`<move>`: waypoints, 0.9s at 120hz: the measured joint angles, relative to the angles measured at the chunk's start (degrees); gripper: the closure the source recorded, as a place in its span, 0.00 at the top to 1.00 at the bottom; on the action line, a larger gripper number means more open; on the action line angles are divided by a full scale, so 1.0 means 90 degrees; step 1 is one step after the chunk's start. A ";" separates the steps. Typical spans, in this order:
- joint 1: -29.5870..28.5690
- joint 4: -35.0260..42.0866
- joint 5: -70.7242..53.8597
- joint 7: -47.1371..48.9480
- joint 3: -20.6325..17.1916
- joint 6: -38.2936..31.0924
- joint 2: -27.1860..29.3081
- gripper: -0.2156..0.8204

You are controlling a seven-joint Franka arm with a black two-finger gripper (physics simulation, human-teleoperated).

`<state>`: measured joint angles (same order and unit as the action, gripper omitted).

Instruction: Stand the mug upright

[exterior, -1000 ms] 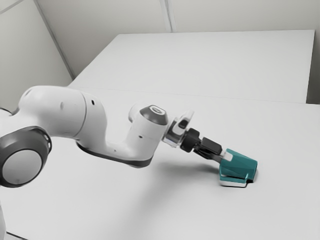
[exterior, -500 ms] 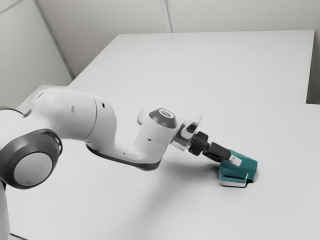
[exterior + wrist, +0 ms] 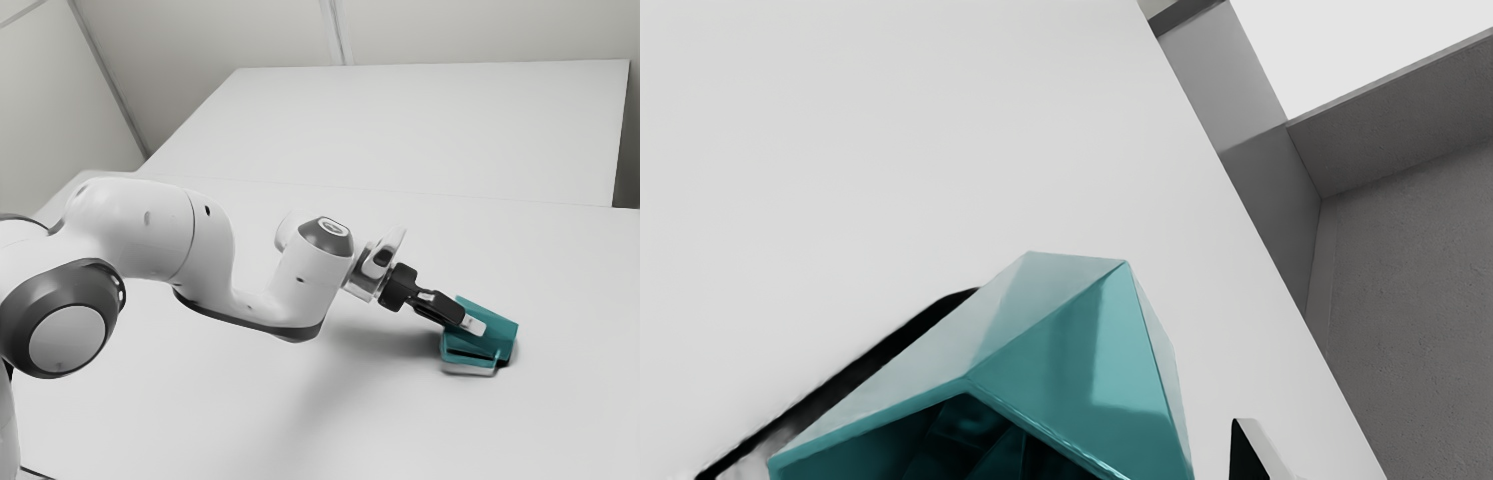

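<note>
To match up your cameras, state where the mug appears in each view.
Exterior view: the teal mug is right of centre, at the end of my gripper.
Wrist view: close up against the tabletop, with its open rim facing my hand.
Shared landmark: the pale table, seen around the mug in both.

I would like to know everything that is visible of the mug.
The mug is teal and faceted, its surface glossy, like glazed ceramic. It lies on its side on the table, its mouth toward the gripper, the inside dark. One fingertip overlaps it in the exterior view; I cannot tell whether they touch.
</note>
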<state>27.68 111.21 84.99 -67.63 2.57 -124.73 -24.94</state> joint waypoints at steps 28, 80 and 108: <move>0.0048 0.0008 -0.0022 -0.0036 -0.0003 -0.0154 0.0163 0.07; -0.0423 0.0070 -0.2402 0.0511 0.0005 -0.0253 0.1377 0.04; -0.1057 0.0073 -0.4800 0.1528 -0.0058 0.0228 0.1944 0.03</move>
<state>18.17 111.87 41.79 -53.88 2.05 -122.68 -7.44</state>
